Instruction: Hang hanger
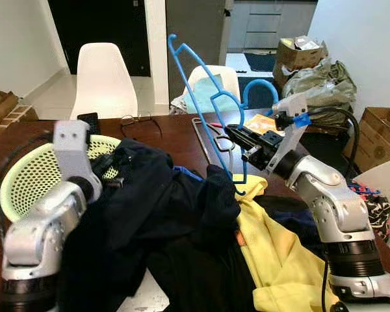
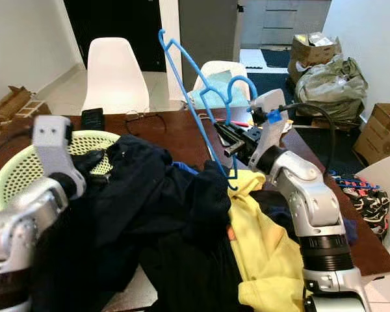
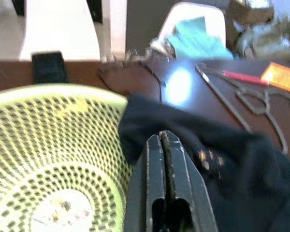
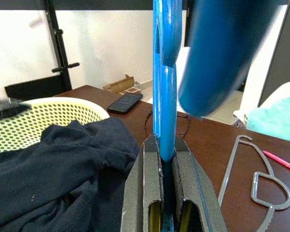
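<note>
The right gripper (image 1: pixel 232 133) reaches over the brown table (image 1: pixel 175 133), its fingers (image 4: pixel 150 183) clamped on the blue hanger (image 1: pixel 195 91). The hanger stands nearly upright in the air, tilted, with its hook at the right and its lower end just above the yellow shirt (image 1: pixel 279 253). Beside the gripper, a grey hanger (image 1: pixel 214 138) lies flat on the table, with a red pen (image 3: pixel 244 77) near it. The left gripper (image 3: pixel 165 159) hovers over the dark clothes (image 1: pixel 162 221), at the edge of the green basket (image 1: pixel 32 172); its fingers are pressed together with nothing between them. The clothes spill from the basket across the table and partly cover the shirt. A phone (image 1: pixel 88 119) and glasses (image 1: pixel 138 119) lie at the far side of the table. Two white chairs (image 1: pixel 104 78) stand behind it.
</note>
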{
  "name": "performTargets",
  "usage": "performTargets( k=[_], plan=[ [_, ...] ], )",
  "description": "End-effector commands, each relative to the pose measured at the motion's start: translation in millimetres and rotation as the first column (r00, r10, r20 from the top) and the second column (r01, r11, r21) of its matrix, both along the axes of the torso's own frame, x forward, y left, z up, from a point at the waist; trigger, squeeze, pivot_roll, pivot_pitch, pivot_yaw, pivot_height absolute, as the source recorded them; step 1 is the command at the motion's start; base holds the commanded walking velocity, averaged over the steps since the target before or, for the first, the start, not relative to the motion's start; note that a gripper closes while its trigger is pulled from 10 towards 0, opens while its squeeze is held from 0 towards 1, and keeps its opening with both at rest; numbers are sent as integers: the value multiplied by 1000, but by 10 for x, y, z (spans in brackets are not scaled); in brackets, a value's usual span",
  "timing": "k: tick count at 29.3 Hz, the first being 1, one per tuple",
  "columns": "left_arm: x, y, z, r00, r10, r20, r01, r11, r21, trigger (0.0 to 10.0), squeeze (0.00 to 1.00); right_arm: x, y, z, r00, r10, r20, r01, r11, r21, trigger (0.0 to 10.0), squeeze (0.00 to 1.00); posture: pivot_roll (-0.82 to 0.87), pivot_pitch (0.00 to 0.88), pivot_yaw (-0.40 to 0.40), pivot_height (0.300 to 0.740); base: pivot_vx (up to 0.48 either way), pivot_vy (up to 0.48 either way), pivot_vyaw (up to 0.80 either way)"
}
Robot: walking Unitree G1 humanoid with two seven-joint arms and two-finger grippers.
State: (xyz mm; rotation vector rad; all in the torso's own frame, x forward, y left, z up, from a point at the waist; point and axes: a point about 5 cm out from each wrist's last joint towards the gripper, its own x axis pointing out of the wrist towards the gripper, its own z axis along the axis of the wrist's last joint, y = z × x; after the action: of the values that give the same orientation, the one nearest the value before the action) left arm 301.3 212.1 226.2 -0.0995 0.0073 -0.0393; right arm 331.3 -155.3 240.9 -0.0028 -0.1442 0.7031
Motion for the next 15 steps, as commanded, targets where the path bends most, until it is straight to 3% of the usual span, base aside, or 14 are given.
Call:
performTargets(
  k=[1, 3, 8, 9, 10, 11, 15],
  plan=[
    [-14, 105, 217, 997, 33, 65, -34, 999, 7, 0, 0, 11, 27, 70, 1000, 7, 27, -7, 1000, -1, 10000, 0, -13, 0, -7, 740, 0, 0, 0],
    [-16, 202, 365, 991, 74, 111, -74, 997, 1, 0, 0, 14, 28, 70, 1000, 6, 28, -6, 1000, 1, 10000, 0, -13, 0, -7, 740, 0, 0, 0],
    [2, 209, 319, 994, 65, 88, -62, 997, -38, 0, 0, 17, 32, 65, 1000, 5, 28, -5, 1000, 2, 10000, 0, -7, 0, -5, 740, 0, 0, 0],
    [8, 165, 253, 997, 36, 69, -33, 998, -55, 3373, 82, 15, 35, 65, 1000, 5, 28, -6, 1000, 3, 10000, 0, -7, 0, -1, 740, 0, 0, 0],
    [14, 107, 189, 998, -1, 63, 6, 997, -80, 9412, 855, 13, 37, 65, 1000, 6, 28, -6, 1000, 4, 10000, 0, -7, 0, -1, 740, 0, 0, 0],
    [16, 46, 137, 997, -43, 62, 49, 993, -111, 10000, 1000, 12, 37, 64, 1000, 6, 28, -6, 1000, 6, 10000, 0, -7, 0, -1, 740, 0, 0, 0],
    [21, -28, 72, 995, -87, 56, 94, 984, -149, 10000, 1000, 12, 38, 61, 1000, 6, 27, -6, 1000, 6, 10000, 0, -7, 0, -1, 740, 0, 0, 0]
  ],
)
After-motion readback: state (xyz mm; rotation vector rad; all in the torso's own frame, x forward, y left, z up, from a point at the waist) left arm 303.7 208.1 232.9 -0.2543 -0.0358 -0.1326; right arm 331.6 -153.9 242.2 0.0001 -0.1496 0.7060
